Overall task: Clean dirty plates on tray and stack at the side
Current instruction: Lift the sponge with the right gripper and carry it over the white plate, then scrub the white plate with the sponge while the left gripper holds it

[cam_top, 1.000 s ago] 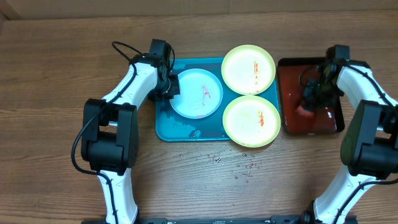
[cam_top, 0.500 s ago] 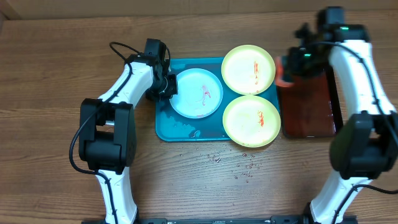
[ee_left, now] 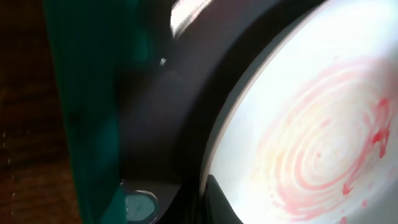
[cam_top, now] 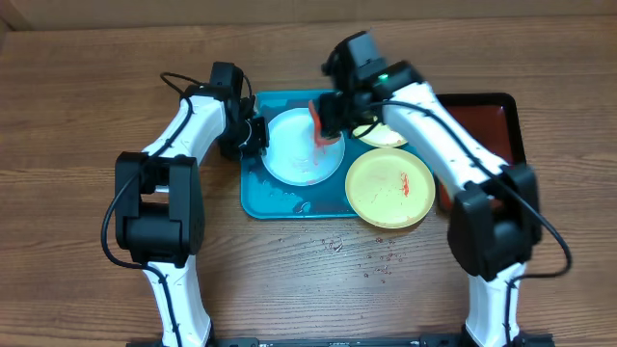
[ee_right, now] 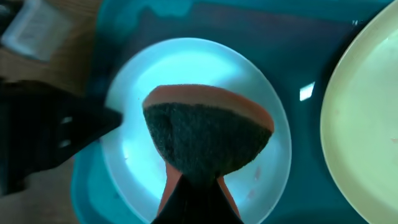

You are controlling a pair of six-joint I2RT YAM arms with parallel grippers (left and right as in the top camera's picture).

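Observation:
The teal tray (cam_top: 275,198) holds a white plate (cam_top: 294,154) with red smears at its left, and two yellow-green plates: one at the front right (cam_top: 388,189), one at the back (cam_top: 386,138) mostly under my right arm. My left gripper (cam_top: 256,136) is shut on the white plate's left rim, seen close in the left wrist view (ee_left: 311,124). My right gripper (cam_top: 326,118) is shut on an orange sponge (ee_right: 208,140) with a dark scrub face, held just above the white plate (ee_right: 134,118).
A dark red tray with a black rim (cam_top: 501,125) lies right of the teal tray. Small crumbs or droplets (cam_top: 371,262) lie on the wooden table in front of the tray.
My right arm has swung left from the dark red tray, carrying the sponge over the white plate. My left gripper has stayed at the white plate's left rim.

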